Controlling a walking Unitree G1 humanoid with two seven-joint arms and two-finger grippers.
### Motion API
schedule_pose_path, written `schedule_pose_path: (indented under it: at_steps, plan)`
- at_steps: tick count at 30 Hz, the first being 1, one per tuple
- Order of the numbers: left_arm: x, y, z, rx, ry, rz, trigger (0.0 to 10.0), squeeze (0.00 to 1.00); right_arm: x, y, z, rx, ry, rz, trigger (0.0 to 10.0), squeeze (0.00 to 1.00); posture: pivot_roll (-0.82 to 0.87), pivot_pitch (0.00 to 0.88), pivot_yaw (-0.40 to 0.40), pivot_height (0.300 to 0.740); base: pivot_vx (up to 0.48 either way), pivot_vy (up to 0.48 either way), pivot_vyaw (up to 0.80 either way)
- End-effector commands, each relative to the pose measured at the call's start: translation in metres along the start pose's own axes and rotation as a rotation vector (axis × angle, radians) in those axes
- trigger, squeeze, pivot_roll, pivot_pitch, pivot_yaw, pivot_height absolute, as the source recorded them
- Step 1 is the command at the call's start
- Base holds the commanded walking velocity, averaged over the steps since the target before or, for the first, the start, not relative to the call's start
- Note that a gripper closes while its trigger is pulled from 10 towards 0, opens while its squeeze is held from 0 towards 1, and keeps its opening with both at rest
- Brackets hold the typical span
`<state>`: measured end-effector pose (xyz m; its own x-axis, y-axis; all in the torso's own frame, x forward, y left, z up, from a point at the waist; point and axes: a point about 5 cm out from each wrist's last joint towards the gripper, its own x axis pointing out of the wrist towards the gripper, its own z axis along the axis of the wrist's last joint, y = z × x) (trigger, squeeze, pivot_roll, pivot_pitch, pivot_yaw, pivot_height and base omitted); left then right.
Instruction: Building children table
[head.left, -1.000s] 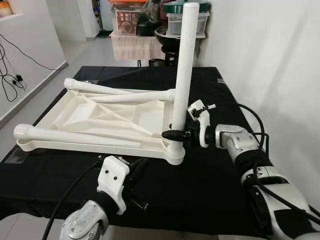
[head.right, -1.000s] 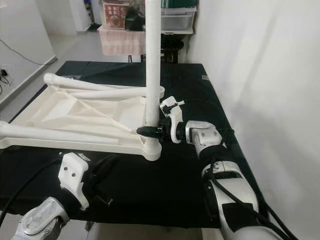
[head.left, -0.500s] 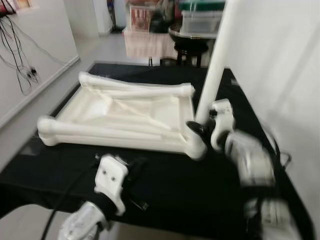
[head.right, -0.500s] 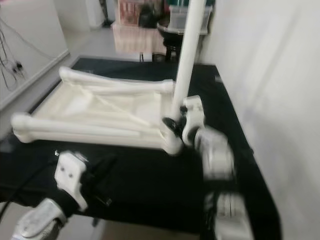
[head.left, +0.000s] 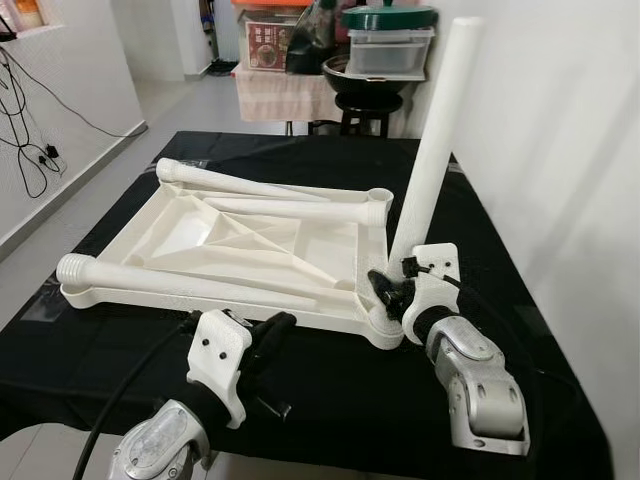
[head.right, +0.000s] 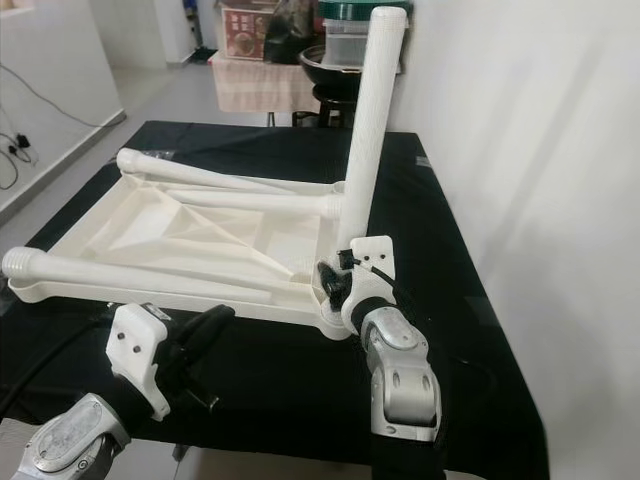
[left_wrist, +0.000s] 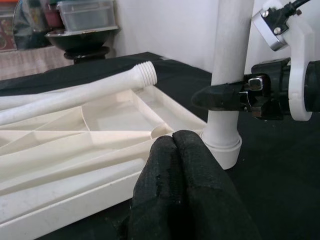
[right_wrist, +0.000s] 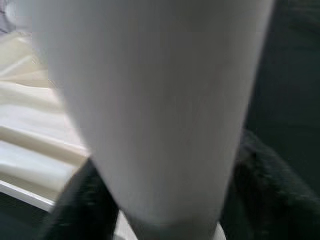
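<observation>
Right gripper (head.left: 384, 290) half hidden behind upright leg (head.left: 432, 150); leg blurred in right wrist view; left arm cut off by frame edge.

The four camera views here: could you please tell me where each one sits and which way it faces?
Left eye view: on the head, looking forward and down at the upturned tabletop on the black table; both arms show.
Right eye view: the same scene, from the other eye of the stereo camera.
Left wrist view: along the shut left gripper towards the upright leg.
Right wrist view: close on that leg, between the right gripper fingers.
All share the upright leg.
</observation>
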<state>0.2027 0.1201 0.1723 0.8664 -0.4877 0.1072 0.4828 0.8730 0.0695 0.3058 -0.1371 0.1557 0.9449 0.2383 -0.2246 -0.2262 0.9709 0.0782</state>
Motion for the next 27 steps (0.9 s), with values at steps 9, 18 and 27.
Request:
schedule_pose_path:
  at_steps: [9,18,27]
  plan:
    - [0.004,0.001,-0.005,-0.003,0.015,0.003,10.0,0.00,0.035,-0.007,0.053,-0.195,-0.103,0.652,10.0,0.00,0.04,0.000,-0.045,0.740,0.000,0.000,0.00]
    - [0.004,-0.001,-0.005,-0.005,0.015,0.003,10.0,0.00,0.049,-0.007,0.056,-0.183,0.030,0.851,10.0,0.00,0.06,0.000,-0.052,0.740,0.000,0.000,0.00]
    - [0.004,-0.003,-0.006,-0.008,0.016,0.002,10.0,0.00,0.056,-0.009,0.054,-0.132,0.106,1.007,0.0,0.00,0.07,0.000,-0.054,0.740,0.000,0.000,0.00]
